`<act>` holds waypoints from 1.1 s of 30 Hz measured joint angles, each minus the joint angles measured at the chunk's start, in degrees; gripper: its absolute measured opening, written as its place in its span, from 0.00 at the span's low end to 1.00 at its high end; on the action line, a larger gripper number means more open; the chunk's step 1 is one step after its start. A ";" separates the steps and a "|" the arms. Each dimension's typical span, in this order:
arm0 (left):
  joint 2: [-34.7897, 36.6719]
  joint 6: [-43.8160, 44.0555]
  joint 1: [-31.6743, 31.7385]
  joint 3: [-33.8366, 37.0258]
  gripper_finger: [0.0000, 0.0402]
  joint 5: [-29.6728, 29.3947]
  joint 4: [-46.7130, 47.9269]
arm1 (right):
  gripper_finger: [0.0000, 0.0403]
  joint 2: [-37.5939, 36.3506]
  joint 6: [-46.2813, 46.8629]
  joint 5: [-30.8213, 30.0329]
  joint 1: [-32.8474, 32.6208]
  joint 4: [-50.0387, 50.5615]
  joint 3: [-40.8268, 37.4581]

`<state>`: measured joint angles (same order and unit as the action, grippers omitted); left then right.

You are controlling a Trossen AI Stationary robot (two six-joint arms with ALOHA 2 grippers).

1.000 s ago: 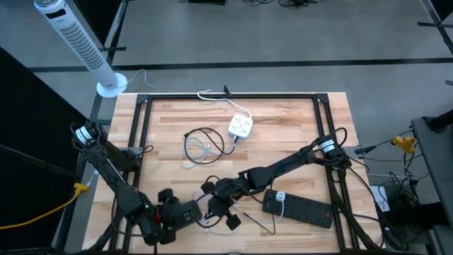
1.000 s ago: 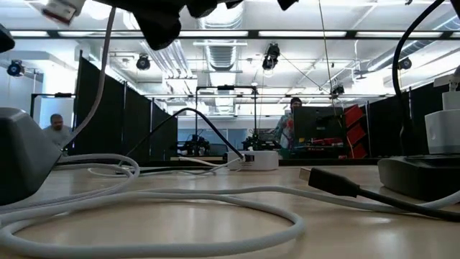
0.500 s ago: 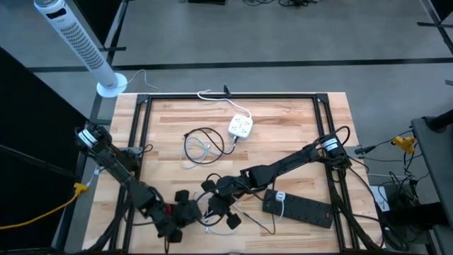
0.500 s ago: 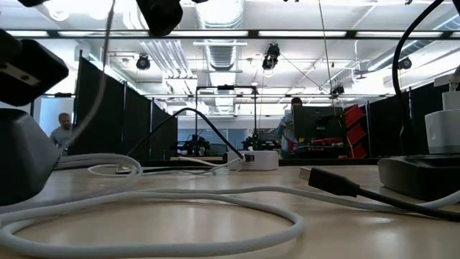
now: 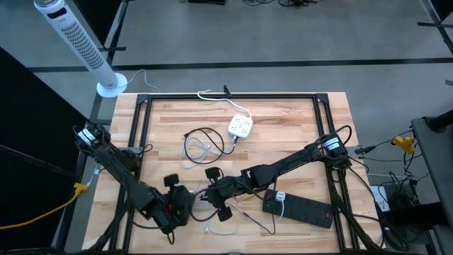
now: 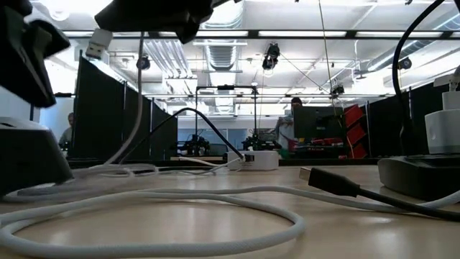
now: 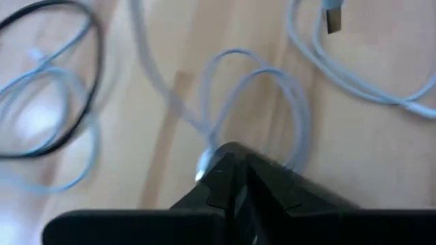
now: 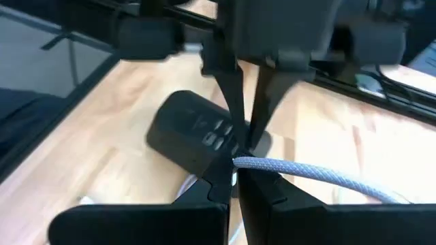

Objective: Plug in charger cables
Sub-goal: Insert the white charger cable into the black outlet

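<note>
Left pincer: the left gripper (image 5: 190, 205) sits low over the near part of the table (image 5: 283, 134), its fingers (image 7: 228, 178) clenched on a black block; loops of pale cable (image 7: 252, 95) lie on the wood just ahead of the tips

Right pincer: the right gripper (image 5: 205, 196) meets the left one almost tip to tip, just beside it toward the power strip side; its fingers (image 8: 235, 178) are clenched on a pale braided cable, which leaves the tips sideways in the right wrist view

Cable between the pincers: whether one cable runs across the small gap between the two pincers, held by both, I cannot tell

Loose plug: a small metal USB plug (image 6: 98, 43) hangs in the air from a dark gripper body at the upper left of the low view; which arm carries it cannot be told there

Other charger cables: a black and white coil (image 5: 202, 145) lies well beyond both pincers, toward the far edge; more white cord (image 6: 180, 208) loops across the wood below and beside them

Black plug: a dark connector (image 6: 329, 181) rests on the table, apart from the pincers

Socket cube: white cube (image 5: 241, 127) beyond the coil, far from both pincers

Power strip: long black strip (image 5: 301, 207) lies beside the right arm, near its pincer, with a white plug (image 5: 280, 196) seated in it
</note>
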<state>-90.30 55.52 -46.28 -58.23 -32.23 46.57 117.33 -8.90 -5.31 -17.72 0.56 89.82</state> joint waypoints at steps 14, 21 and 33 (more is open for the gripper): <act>-0.14 24.62 -6.45 -2.88 0.06 21.90 13.55 | 0.00 8.44 9.10 -3.97 -0.19 -13.16 -0.41; -3.08 32.29 -10.73 -0.03 0.06 18.89 8.17 | 0.00 8.73 11.54 -12.33 -1.74 -19.75 -1.97; -10.06 18.29 -11.96 5.47 0.06 12.54 -4.42 | 0.00 7.27 10.02 -4.06 -2.85 -18.84 -3.03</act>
<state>-100.36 73.81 -58.24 -52.76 -19.69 42.15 124.60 1.12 -9.37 -20.56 -18.28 86.79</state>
